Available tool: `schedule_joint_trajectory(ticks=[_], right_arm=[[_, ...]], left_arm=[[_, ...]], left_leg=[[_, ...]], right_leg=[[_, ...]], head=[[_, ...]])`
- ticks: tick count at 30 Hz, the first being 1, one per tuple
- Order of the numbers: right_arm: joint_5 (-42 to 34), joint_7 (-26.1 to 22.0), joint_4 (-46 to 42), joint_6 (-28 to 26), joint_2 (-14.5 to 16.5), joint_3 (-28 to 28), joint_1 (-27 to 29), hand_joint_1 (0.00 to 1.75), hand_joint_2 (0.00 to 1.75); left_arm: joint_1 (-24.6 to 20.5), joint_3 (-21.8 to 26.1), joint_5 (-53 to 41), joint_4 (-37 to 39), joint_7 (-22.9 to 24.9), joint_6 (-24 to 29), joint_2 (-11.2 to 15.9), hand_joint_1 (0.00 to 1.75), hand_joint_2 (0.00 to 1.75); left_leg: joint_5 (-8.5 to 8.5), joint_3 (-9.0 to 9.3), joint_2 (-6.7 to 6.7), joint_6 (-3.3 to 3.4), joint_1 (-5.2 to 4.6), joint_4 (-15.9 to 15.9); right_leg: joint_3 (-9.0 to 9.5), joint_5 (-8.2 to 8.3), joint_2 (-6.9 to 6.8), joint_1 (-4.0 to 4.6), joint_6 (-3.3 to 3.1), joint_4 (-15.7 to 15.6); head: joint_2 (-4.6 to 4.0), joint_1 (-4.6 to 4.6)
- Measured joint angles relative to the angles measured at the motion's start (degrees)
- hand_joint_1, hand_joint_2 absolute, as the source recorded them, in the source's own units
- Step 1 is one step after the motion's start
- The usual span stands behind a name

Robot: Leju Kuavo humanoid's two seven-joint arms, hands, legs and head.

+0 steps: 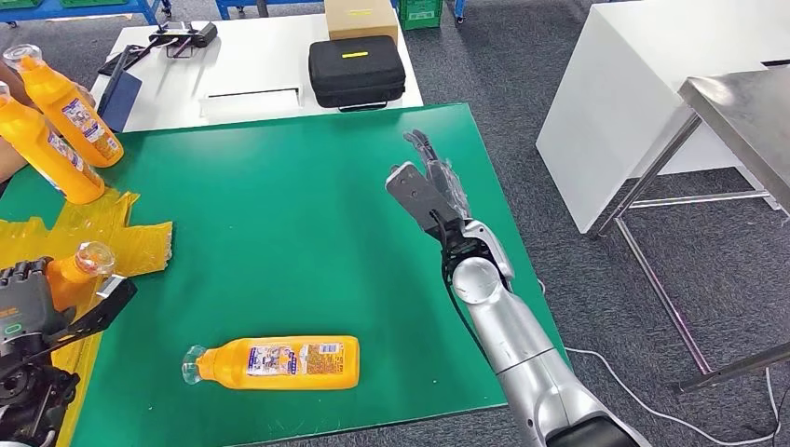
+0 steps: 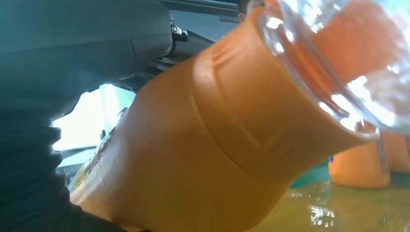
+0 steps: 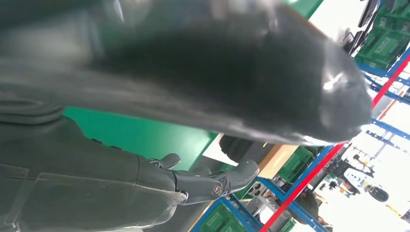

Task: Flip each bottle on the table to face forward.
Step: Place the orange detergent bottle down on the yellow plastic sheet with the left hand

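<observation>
While the left hand (image 1: pixel 37 303) fingers grasp it, an orange clear-capped bottle (image 1: pixel 79 270); right hand (image 1: pixel 430 186) fingers released.

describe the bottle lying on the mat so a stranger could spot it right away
On the green mat, look near its front edge. The orange bottle there lies flat on its side, label up, clear cap pointing left. It alone lies apart, untouched by either hand.

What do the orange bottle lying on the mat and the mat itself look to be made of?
Orange bottle: likely glossy opaque plastic, with a printed label and a clear, see-through cap catching highlights. Green mat: a smooth, matte sheet, possibly rubber or vinyl; its flat, even colour shows little glare.
</observation>
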Motion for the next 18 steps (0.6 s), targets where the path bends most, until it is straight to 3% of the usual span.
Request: schedule_joint_trajectory(ticks=[5,6,9,10,13,14,17,18], right_arm=[[-0.69,-0.46,0.0,0.98,-0.11,0.01,-0.01,0.0,0.0],[-0.85,-0.58,0.0,1.13,-0.15,0.03,-0.02,0.0,0.0],[-1.28,-0.82,0.03,1.49,-0.27,0.14,-0.06,0.0,0.0],[-1.36,-0.84,0.07,1.62,-0.29,0.18,-0.07,0.0,0.0],[-1.38,-0.84,0.28,2.05,-0.31,0.46,-0.08,0.0,0.0],[-1.38,-0.84,0.4,2.13,-0.31,0.59,-0.09,0.0,0.0],[-1.21,-0.83,0.79,2.66,-0.34,0.97,-0.1,0.0,1.31],[-1.05,-0.78,0.93,3.22,-0.38,1.17,-0.1,0.0,1.75]], left_arm=[[-2.68,-5.49,-0.25,8.88,1.01,-1.45,2.58,1.75,1.75],[-3.04,-6.47,-0.27,10.18,0.95,-2.2,2.93,1.64,1.75],[-4.05,-9.27,-0.28,13.36,0.71,-4.82,3.7,0.34,1.75],[-4.41,-10.07,-0.21,14.14,0.57,-5.76,3.87,0.0,1.75],[-5.23,-11.67,0.18,15.66,-0.31,-7.87,4.21,0.0,1.75],[-5.46,-12.02,0.29,16.07,-0.57,-8.24,4.31,0.0,1.31],[-5.98,-12.88,0.66,17.13,-1.7,-8.74,4.58,0.0,0.0],[-6.04,-13.0,0.93,17.3,-2.4,-8.61,4.67,0.0,0.0]], left_leg=[[-0.01,0.05,0.03,-0.01,0.01,-0.01],[-0.01,0.06,0.02,-0.01,0.01,-0.01],[-0.01,0.09,0.01,-0.01,0.01,-0.02],[-0.01,0.14,-0.01,-0.01,0.01,-0.02],[-0.05,0.26,-0.06,-0.03,0.01,-0.05],[-0.07,0.26,-0.06,-0.04,0.02,-0.06],[-0.11,0.31,-0.02,-0.06,0.01,-0.08],[-0.1,0.37,-0.02,-0.07,0.01,-0.08]], right_leg=[[0.02,0.0,0.02,0.01,0.0,0.01],[0.03,0.0,0.02,0.01,0.0,0.02],[0.08,0.0,0.01,0.0,0.0,0.03],[0.12,-0.01,-0.01,0.0,-0.01,0.04],[0.28,-0.05,-0.07,0.0,-0.03,0.04],[0.3,-0.05,-0.06,0.0,-0.04,0.04],[0.36,-0.04,-0.03,0.0,-0.05,0.05],[0.38,-0.04,-0.02,0.0,-0.05,0.06]], head=[[0.0,-0.01],[0.0,-0.02],[0.0,-0.01],[0.0,-0.01],[0.0,-0.01],[0.0,-0.02],[0.0,-0.03],[0.0,-0.03]])
